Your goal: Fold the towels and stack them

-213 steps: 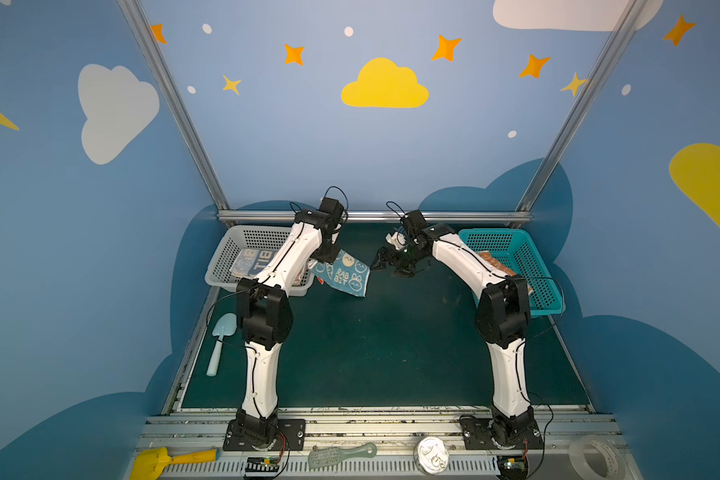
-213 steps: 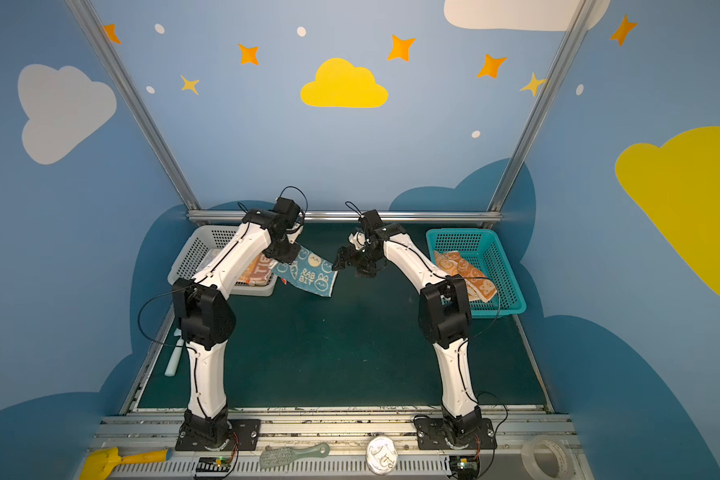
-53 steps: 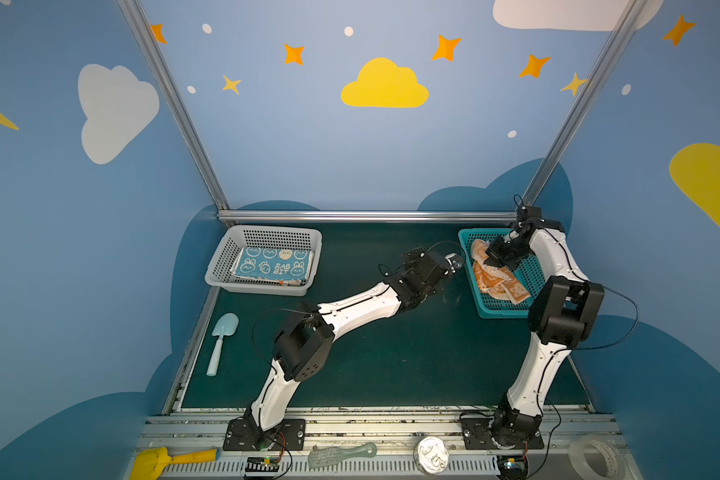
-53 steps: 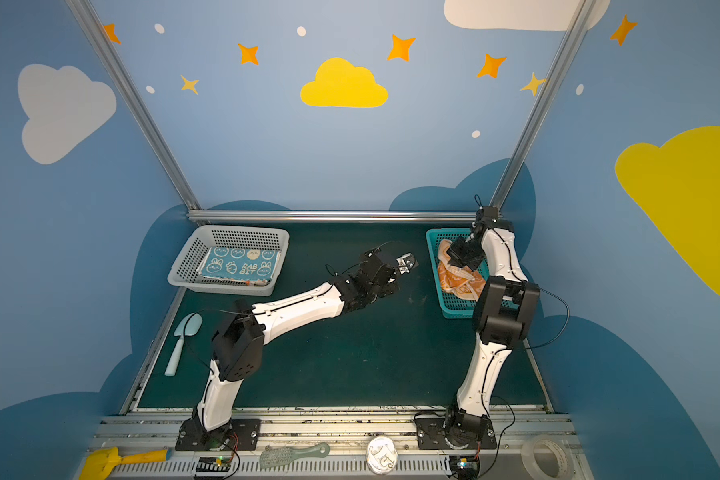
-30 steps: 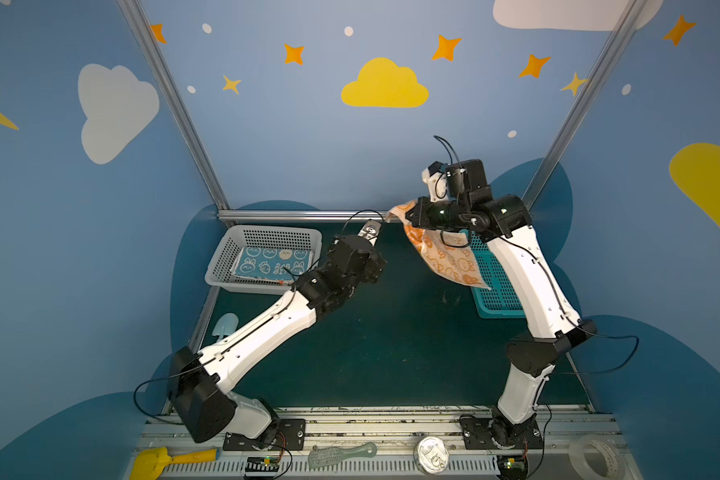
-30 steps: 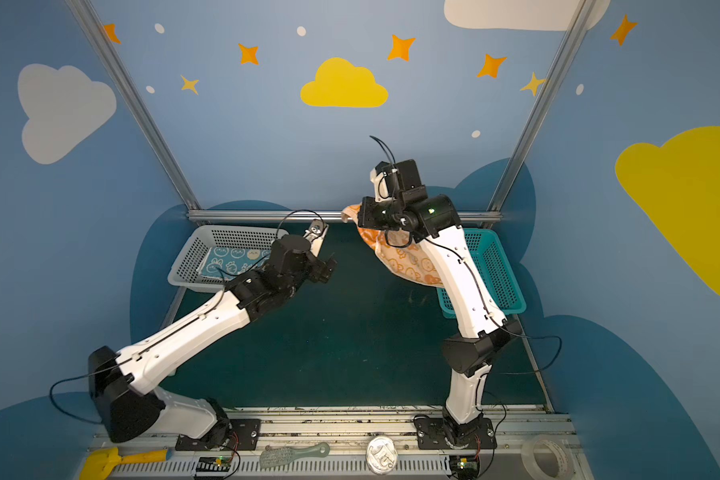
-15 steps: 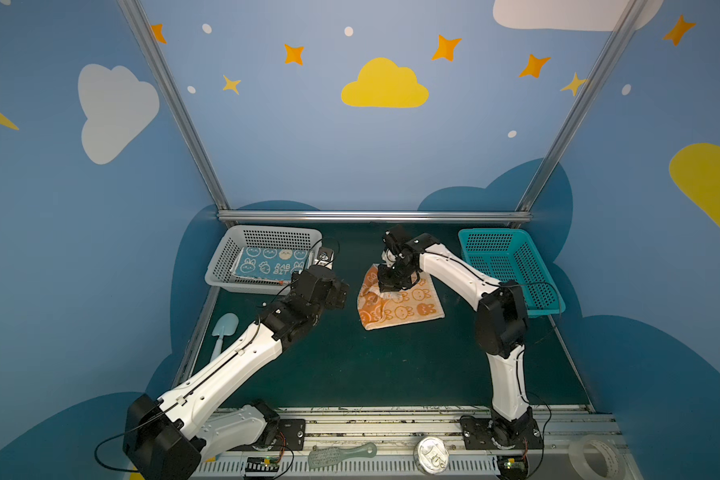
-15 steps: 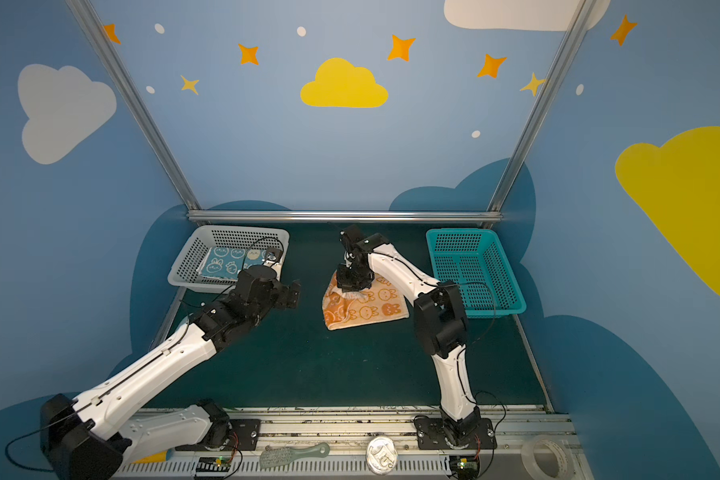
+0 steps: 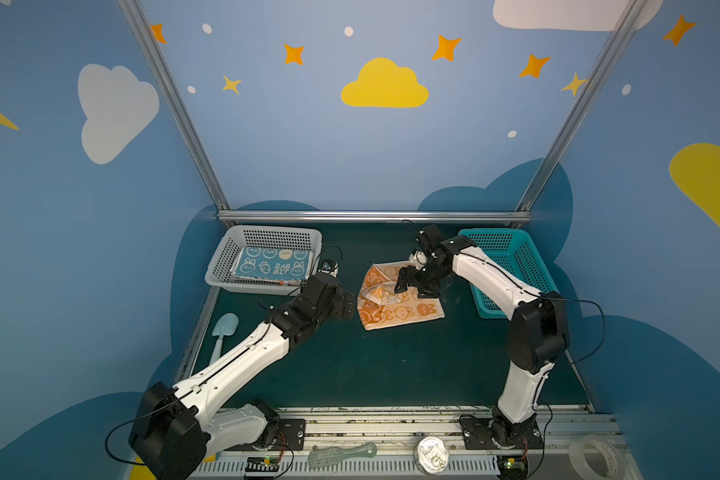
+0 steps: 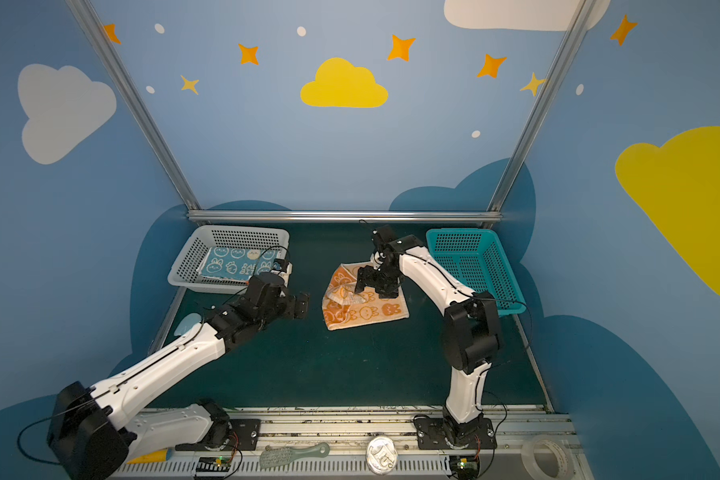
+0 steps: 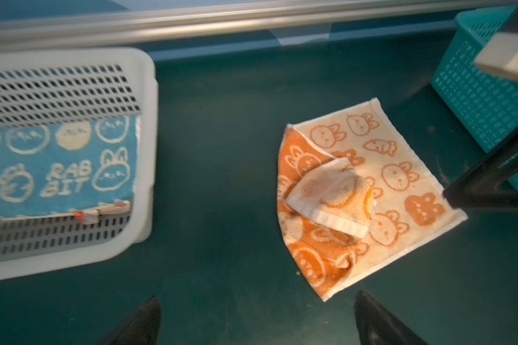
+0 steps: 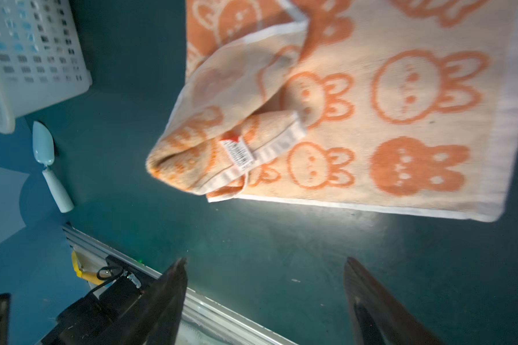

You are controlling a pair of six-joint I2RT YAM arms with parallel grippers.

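An orange rabbit-print towel (image 9: 408, 309) (image 10: 371, 311) lies crumpled on the green mat, one corner flopped over its middle (image 11: 332, 194) and a small tag showing (image 12: 237, 150). My right gripper (image 9: 415, 286) (image 12: 265, 264) hovers just above it, open and holding nothing. My left gripper (image 9: 347, 306) (image 11: 256, 301) is open to the left of the towel, over bare mat. A blue towel lettered "RAB BIT" (image 9: 273, 264) (image 11: 60, 167) lies folded in the white basket (image 9: 221, 266), small orange tags at its edge.
An empty teal basket (image 9: 516, 270) (image 10: 474, 270) stands at the back right, close to my right arm. A pale blue scoop (image 9: 224, 330) lies by the left edge. A brush (image 9: 341, 453), a tin lid (image 9: 432, 459) and a tape roll (image 9: 595, 457) rest on the front rail.
My right gripper brought the orange towel down from the air onto the mat, let go and opened. My left arm drew back toward the front left, its gripper now open.
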